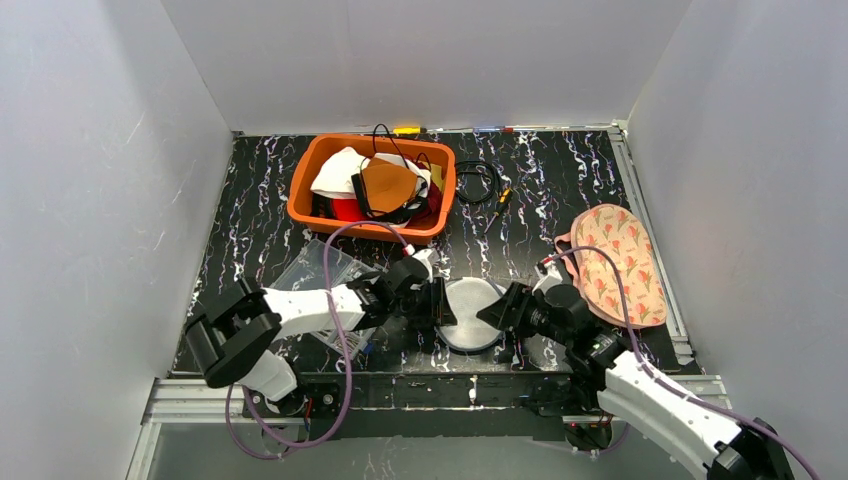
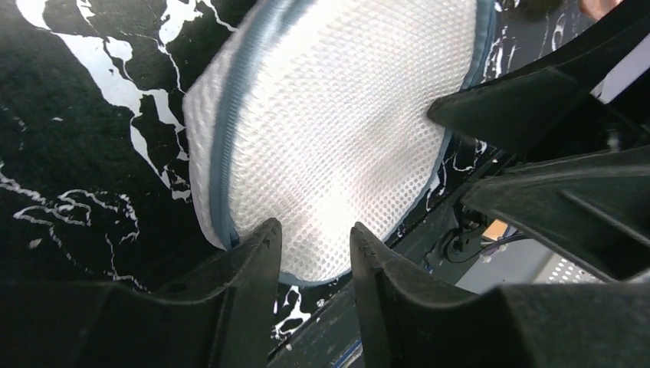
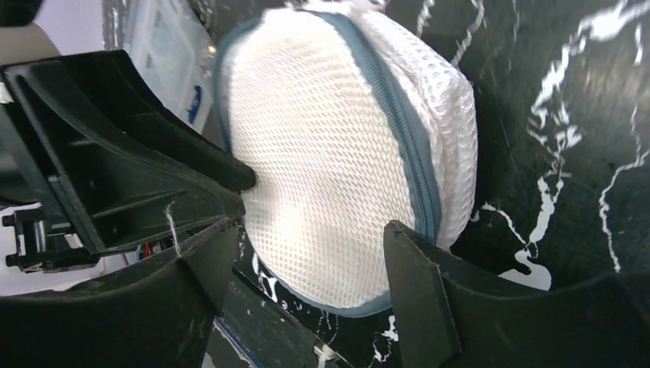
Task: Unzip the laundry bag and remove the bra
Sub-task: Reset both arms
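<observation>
The laundry bag (image 1: 470,312) is a round white mesh pouch with a blue-grey zipper (image 3: 400,130) around its side, lying near the table's front edge. Its zipper looks closed, and the bra does not show through the mesh. My left gripper (image 1: 440,303) is at the bag's left edge, open by a narrow gap (image 2: 316,234), with mesh behind the fingers. My right gripper (image 1: 497,312) is at the bag's right edge, open wide (image 3: 309,230), its fingertips on either side of the near rim. Nothing is pinched in either one.
An orange bin (image 1: 305,190) holding several garments stands at the back left. A clear plastic box (image 1: 315,265) lies beside my left arm. A pink floral backpack lies at the right edge, and a black cable (image 1: 480,180) lies behind the laundry bag. White walls enclose the table.
</observation>
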Action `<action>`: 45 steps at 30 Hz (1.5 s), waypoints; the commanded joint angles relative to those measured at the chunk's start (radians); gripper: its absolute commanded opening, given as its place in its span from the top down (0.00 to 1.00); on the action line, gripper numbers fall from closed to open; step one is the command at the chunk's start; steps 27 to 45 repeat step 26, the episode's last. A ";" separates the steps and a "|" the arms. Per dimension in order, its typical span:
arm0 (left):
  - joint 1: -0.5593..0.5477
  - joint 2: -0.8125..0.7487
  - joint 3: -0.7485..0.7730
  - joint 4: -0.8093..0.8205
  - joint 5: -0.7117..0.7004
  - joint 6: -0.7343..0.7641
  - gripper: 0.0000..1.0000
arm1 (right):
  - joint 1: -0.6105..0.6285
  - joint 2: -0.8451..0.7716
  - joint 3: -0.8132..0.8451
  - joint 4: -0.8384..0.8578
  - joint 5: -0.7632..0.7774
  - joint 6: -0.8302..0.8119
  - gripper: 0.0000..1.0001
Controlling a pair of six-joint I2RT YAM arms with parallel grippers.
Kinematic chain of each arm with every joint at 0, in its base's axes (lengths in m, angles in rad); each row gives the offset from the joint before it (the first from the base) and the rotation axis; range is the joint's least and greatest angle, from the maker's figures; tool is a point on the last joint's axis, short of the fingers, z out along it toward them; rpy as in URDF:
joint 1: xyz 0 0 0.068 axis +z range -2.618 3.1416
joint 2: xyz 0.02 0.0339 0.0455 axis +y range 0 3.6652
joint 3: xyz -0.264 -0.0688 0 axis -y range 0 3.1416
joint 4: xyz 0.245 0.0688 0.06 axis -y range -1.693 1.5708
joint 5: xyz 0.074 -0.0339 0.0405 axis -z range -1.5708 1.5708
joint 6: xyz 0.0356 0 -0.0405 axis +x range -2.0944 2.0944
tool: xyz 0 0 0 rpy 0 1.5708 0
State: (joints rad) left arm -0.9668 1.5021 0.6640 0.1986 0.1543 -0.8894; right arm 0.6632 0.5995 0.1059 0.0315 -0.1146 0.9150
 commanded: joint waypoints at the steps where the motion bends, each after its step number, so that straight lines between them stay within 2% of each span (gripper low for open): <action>1: 0.002 -0.108 0.015 -0.139 -0.057 0.044 0.58 | -0.003 -0.076 0.177 -0.220 0.075 -0.161 0.18; 5: 0.002 -0.224 0.071 -0.237 -0.078 0.084 0.52 | -0.004 -0.086 0.367 -0.335 0.107 -0.265 0.02; 10: 0.002 -0.363 0.197 -0.452 -0.193 0.142 0.41 | -0.003 -0.066 0.572 -0.422 0.194 -0.356 0.01; 13: 0.004 -0.430 0.251 -0.565 -0.290 0.163 0.33 | -0.004 -0.057 0.625 -0.434 0.250 -0.374 0.01; 19: 0.006 -0.554 0.285 -0.732 -0.503 0.150 0.25 | -0.003 -0.096 0.602 -0.415 0.369 -0.343 0.01; 26: 0.007 -0.680 0.226 -0.770 -0.601 0.193 0.24 | -0.003 -0.147 0.549 -0.349 0.393 -0.368 0.01; 45: 0.007 -0.680 0.226 -0.770 -0.601 0.193 0.24 | -0.003 -0.147 0.549 -0.349 0.393 -0.368 0.01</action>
